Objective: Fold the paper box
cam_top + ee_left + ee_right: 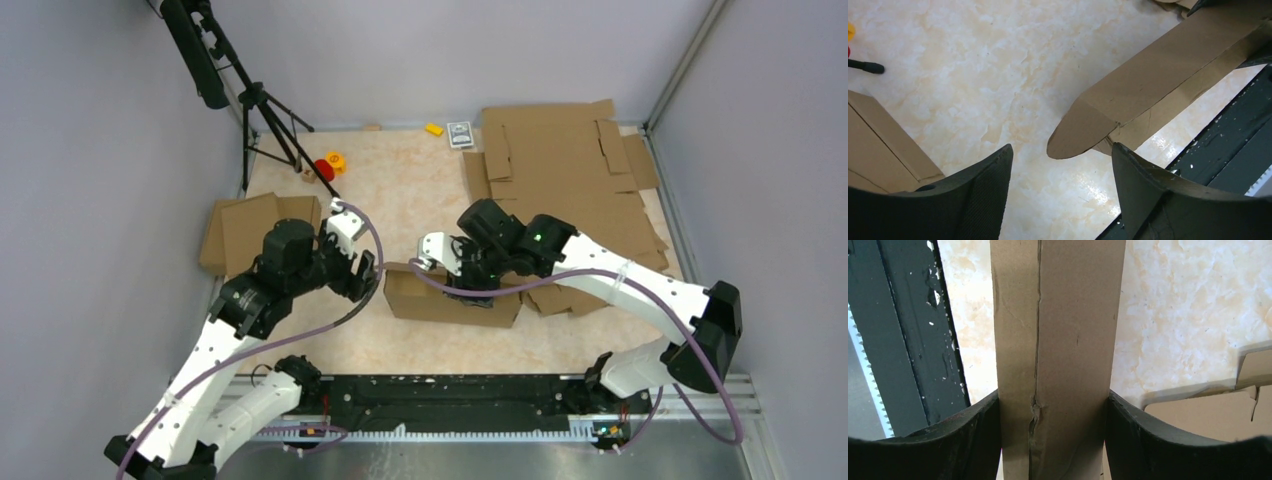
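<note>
A: Arms, quick?
B: Left arm (pixel 200 368) and right arm (pixel 632 288): white shells on the long links, chunky black joints (pixel 712 335).
A: Cables?
B: One purple cable (pixel 372 232) looping along each arm.
A: Markings?
B: Small green light (pixel 537 238) on the right arm's black wrist housing.
A: Grippers?
B: Left gripper (pixel 366 272) and right gripper (pixel 468 293), both black with a white block behind. Fingers (pixel 980 197) are curved and matt black, with a fine grainy inner face. Same on the right (pixel 955 440).
</note>
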`<state>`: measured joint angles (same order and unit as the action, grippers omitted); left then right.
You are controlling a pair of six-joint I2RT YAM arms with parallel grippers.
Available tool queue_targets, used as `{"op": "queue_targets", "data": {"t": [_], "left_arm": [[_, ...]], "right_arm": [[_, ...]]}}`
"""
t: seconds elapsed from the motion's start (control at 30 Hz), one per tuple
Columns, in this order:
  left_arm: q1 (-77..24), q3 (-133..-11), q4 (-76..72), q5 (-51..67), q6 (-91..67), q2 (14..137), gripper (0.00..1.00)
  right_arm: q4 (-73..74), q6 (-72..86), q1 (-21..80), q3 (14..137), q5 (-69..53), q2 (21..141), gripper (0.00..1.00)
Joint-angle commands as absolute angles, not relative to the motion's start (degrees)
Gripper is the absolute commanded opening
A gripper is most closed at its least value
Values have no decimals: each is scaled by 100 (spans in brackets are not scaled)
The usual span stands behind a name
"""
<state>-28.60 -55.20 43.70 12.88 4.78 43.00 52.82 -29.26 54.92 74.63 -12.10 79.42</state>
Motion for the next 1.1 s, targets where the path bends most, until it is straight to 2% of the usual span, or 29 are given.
{"op": "queue_targets", "data": {"t": [0.0, 0.2, 0.33, 0.5, 0.8, 0.93, 1.07], "left_arm": [[-2853, -5373, 4001, 1448, 897, 4406, 71], [-2849, -5181, 3846, 1316, 978, 4284, 68], [-2848, -5113, 3747, 1127, 976, 4302, 62], [-2853, -5068, 3545, 1219, 973, 4415, 58], [-2850, -5418, 3810, 1325, 811, 4772, 24], [-2850, -5591, 3974, 1460, 571, 4884, 18], [-2853, -5857, 4310, 1479, 259, 5103, 8]], "right_arm": [[4864, -2853, 5382, 7539, -1355, 7982, 62], [4705, -2854, 5371, 7453, -1371, 7981, 62], [4698, -2853, 5378, 7466, -1411, 7980, 64], [4702, -2853, 5376, 7466, -1453, 7971, 64], [4720, -2837, 5374, 7537, -1459, 8061, 64], [4753, -2765, 5371, 7595, -1379, 8143, 64], [4718, -2709, 5387, 7596, -1282, 8207, 60]]}}
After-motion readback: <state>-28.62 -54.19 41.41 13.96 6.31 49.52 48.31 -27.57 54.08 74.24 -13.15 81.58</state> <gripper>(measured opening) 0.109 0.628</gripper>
